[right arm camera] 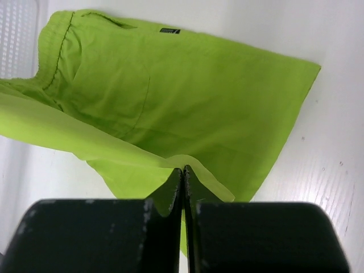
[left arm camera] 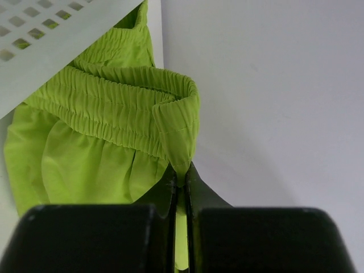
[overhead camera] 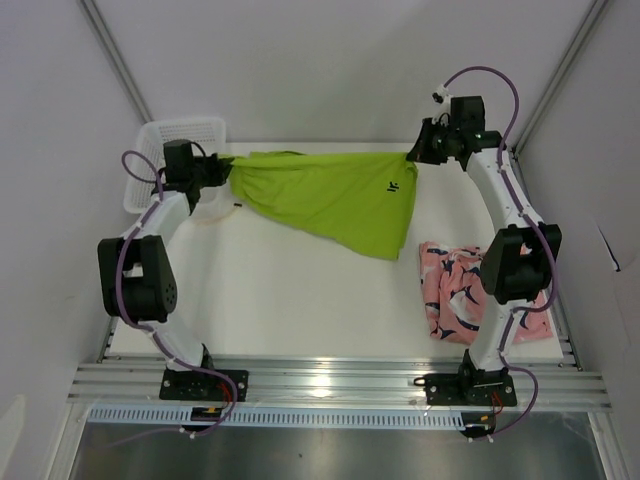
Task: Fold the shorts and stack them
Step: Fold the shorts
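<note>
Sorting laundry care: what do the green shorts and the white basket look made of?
The green shorts: thin matte woven fabric, perhaps cotton or polyester; it drapes and the waistband gathers. The white basket: apparently rigid smooth plastic with moulded grid holes.

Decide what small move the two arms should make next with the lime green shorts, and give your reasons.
Probably lower both grippers together to lay the green shorts flat on the table. The left gripper is shut on the waistband, the right gripper on the opposite edge, and the cloth hangs stretched between them, unfolded; the pink shorts lie apart, rumpled.
</note>
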Tool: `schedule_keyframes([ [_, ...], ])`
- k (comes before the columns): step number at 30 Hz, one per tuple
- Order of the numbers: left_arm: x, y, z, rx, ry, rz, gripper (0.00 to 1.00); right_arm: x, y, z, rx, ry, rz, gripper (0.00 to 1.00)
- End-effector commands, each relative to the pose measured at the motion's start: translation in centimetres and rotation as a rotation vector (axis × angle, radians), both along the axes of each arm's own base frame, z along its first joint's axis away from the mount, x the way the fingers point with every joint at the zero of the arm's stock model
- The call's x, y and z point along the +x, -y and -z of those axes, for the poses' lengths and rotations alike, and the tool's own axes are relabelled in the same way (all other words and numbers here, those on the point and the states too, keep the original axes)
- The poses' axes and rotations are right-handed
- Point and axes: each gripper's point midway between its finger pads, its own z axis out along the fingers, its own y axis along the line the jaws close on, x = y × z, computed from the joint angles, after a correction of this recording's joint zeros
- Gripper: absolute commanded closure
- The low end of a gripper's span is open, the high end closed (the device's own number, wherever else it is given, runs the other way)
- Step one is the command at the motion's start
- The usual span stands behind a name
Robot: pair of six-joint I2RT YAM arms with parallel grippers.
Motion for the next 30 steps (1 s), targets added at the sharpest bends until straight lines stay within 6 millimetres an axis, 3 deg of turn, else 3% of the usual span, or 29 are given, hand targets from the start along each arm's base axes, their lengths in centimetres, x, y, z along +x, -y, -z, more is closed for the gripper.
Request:
schedule_keyframes([
  [1,2.9,0.3,-1.7,-0.038,0.113,-0.014,1.00,3.1,1.7,-2.6,0.025,0.086,0.041,1.00],
  [2,3.4,0.6,-1.6,-0.046,0.119,-0.001,1.00,3.7,1.9,-1.4,0.028,0.057,0.040,1.00],
  [5,4.0,1.1,-1.1,-0.057,0.142,0.018,1.00,4.0,1.7,-1.9,0.041,0.075,0.023,1.00],
  [6,3.9,0.9,-1.6,-0.040,0.157,0.010,1.00,3.6,1.6,-1.2,0.045,0.058,0.017,1.00],
  [8,3.1,0.8,-1.2,-0.024,0.143,0.006,1.00,3.1,1.0,-1.8,0.070,0.088,-0.010,1.00],
  [9,2.5,0.8,-2.4,-0.015,0.159,0.007,1.00,2.2,0.7,-3.4,0.079,0.120,-0.021,1.00],
  [10,2.1,0.8,-2.6,0.002,0.153,0.013,1.00,1.4,0.4,-2.7,0.084,0.104,-0.030,1.00],
  [11,1.4,0.6,-2.1,0.009,0.123,0.015,1.00,0.7,0.1,-3.3,0.087,0.118,-0.041,1.00],
  [12,0.9,0.5,-2.6,0.026,0.126,0.022,1.00,-0.9,-0.8,-5.6,0.088,0.164,-0.067,1.00],
  [13,-0.2,0.8,-3.3,0.024,0.130,0.035,1.00,-2.0,-1.2,-5.1,0.083,0.152,-0.079,1.00],
  [15,-1.5,1.0,-3.6,0.017,0.129,0.043,1.00,-4.2,-2.1,-6.2,0.059,0.187,-0.104,1.00],
  [16,-2.8,1.0,-4.1,0.006,0.137,0.041,1.00,-6.6,-3.2,-8.7,0.045,0.249,-0.140,1.00],
  [17,-3.7,1.1,-3.5,-0.002,0.125,0.045,1.00,-8.0,-3.6,-7.8,0.030,0.233,-0.154,1.00],
  [18,-4.3,1.0,-3.7,0.000,0.129,0.046,1.00,-9.3,-4.1,-8.2,0.022,0.250,-0.169,1.00],
  [19,-5.1,1.0,-3.3,0.003,0.122,0.048,1.00,-11.9,-5.1,-10.2,0.020,0.310,-0.214,1.00],
  [20,-6.7,1.0,-3.0,0.008,0.100,0.045,1.00,-13.4,-5.6,-9.3,0.011,0.297,-0.238,1.00],
  [21,-7.5,0.7,-3.1,0.025,0.097,0.043,1.00,-14.7,-5.9,-9.5,-0.002,0.313,-0.254,1.00],
  [22,-8.7,0.7,-1.6,0.031,0.062,0.043,1.00,-17.3,-6.7,-10.7,-0.012,0.357,-0.294,1.00],
  [23,-10.0,0.5,-2.8,0.046,0.083,0.038,1.00,-18.6,-6.9,-10.7,-0.022,0.363,-0.307,1.00],
  [24,-10.8,0.2,-2.7,0.068,0.081,0.037,1.00,-19.8,-7.1,-9.7,-0.033,0.346,-0.319,1.00],
  [25,-12.1,0.1,-1.1,0.071,0.042,0.036,1.00,-21.0,-7.0,-9.5,-0.045,0.345,-0.315,1.00],
  [26,-13.3,-0.3,-2.0,0.082,0.059,0.025,1.00,-23.6,-7.6,-10.8,-0.017,0.382,-0.348,1.00],
  [27,-14.2,-0.3,-2.0,0.090,0.063,0.041,1.00,-24.9,-7.8,-9.8,-0.016,0.367,-0.363,1.00],
  [28,-15.4,-0.4,-0.5,0.089,0.030,0.044,1.00,-25.9,-7.7,-9.9,-0.011,0.378,-0.357,1.00],
  [29,-16.4,-1.0,0.0,0.085,0.007,0.033,1.00,-28.5,-8.2,-11.1,0.038,0.409,-0.387,1.00],
  [30,-17.5,-1.1,-1.0,0.105,0.040,0.039,1.00,-29.6,-8.2,-11.2,0.053,0.412,-0.395,1.00],
])
